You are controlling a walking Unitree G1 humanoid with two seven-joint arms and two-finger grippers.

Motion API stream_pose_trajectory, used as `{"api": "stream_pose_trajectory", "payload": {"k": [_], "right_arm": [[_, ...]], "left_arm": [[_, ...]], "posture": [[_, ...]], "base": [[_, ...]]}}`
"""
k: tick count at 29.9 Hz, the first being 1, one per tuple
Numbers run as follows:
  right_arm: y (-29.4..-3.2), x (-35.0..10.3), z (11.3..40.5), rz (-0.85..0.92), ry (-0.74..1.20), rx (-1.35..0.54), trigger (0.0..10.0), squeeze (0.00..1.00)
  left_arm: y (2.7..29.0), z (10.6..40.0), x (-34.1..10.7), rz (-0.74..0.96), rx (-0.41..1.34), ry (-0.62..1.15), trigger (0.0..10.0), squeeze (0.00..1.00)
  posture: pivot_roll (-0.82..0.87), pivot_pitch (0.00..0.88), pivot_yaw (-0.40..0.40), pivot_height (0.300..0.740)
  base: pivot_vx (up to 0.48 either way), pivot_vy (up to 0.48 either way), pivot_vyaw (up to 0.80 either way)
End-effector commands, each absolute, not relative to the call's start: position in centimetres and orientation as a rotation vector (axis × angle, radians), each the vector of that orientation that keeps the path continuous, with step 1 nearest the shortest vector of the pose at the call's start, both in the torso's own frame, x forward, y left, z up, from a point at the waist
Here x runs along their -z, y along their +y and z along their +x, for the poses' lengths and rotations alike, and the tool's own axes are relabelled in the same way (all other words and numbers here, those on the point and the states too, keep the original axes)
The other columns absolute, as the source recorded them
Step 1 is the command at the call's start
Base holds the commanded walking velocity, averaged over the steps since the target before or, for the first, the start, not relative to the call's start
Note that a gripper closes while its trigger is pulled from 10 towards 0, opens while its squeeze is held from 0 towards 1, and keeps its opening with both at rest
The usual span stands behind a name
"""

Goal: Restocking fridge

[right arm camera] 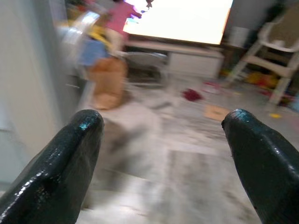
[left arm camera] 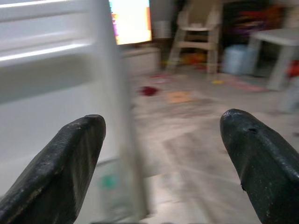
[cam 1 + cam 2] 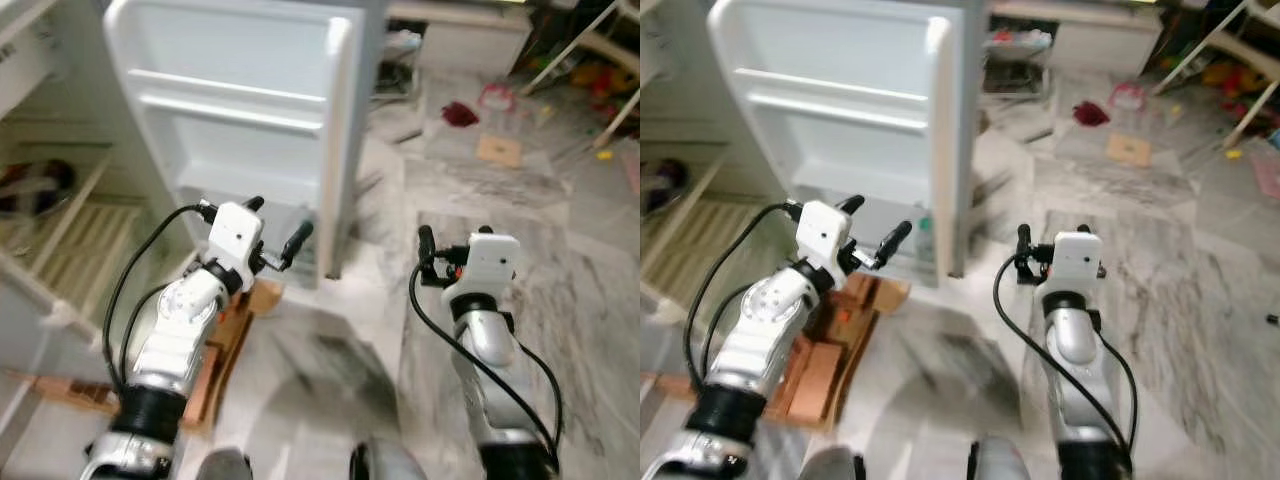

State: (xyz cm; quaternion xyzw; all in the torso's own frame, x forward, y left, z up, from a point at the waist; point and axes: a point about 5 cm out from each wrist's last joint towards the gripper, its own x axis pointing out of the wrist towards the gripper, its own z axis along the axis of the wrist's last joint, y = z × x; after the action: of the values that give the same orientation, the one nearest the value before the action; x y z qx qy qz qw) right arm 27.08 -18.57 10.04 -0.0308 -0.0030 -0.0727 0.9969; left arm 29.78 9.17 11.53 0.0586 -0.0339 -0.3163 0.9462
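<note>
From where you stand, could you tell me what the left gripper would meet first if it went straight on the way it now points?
Probably the outer edge of the open fridge door. The left gripper is open and empty, and its wrist view looks along that edge, with bare marble floor beside it. Depth is blurred, so it might just pass.

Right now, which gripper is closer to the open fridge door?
The left gripper: its open fingers hang just before the fridge door's bottom shelf, while the right gripper is out over bare floor.

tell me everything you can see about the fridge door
The fridge door is white, looks like moulded plastic inside, and stands swung wide open, its inner face towards the robot. Two horizontal rails cross it above a bottom bin holding what looks like a bottle, blurred. The left gripper, open, hovers before its lower part, apparently not touching.
</note>
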Motion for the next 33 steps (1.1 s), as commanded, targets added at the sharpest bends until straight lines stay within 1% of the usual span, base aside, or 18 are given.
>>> {"api": "stream_pose_trajectory", "payload": {"k": [1, 14, 23, 24, 26, 33], "right_arm": [[-17.8, -10.4, 27.3, -0.049, -0.028, 0.127, 10.0, 0.00], [-17.8, -10.3, 27.6, -0.046, -0.030, 0.129, 10.0, 0.00], [-17.8, -10.4, 27.6, -0.046, -0.032, 0.131, 10.0, 0.00], [-17.8, -10.3, 27.6, -0.046, -0.032, 0.131, 10.0, 0.00], [-17.9, -10.3, 27.7, -0.047, -0.032, 0.131, 10.0, 0.00], [-18.0, -10.4, 27.8, -0.048, -0.035, 0.136, 10.0, 0.00]], "left_arm": [[10.3, 30.0, -11.6, 0.156, 0.610, -0.073, 10.0, 0.00], [11.2, 31.0, -10.9, 0.220, 0.522, -0.035, 10.0, 0.00], [11.2, 31.1, -10.5, 0.234, 0.493, -0.011, 10.0, 0.00], [11.1, 31.0, -10.3, 0.257, 0.489, -0.007, 10.0, 0.00], [11.1, 31.0, -10.2, 0.243, 0.480, -0.003, 10.0, 0.00], [11.8, 30.7, -10.4, 0.245, 0.452, -0.011, 10.0, 0.00]], "posture": [[0.01, 0.068, -0.028, 0.740], [0.01, 0.060, -0.025, 0.740], [0.00, 0.067, -0.024, 0.740], [0.00, 0.068, -0.026, 0.740], [0.00, 0.068, -0.026, 0.740], [0.01, 0.075, -0.021, 0.740]], "base": [[0.401, -0.259, 0.00], [0.433, 0.000, 0.00], [0.448, 0.000, 0.00], [0.450, 0.000, 0.00], [0.450, 0.000, 0.00], [0.480, 0.000, 0.00]]}}
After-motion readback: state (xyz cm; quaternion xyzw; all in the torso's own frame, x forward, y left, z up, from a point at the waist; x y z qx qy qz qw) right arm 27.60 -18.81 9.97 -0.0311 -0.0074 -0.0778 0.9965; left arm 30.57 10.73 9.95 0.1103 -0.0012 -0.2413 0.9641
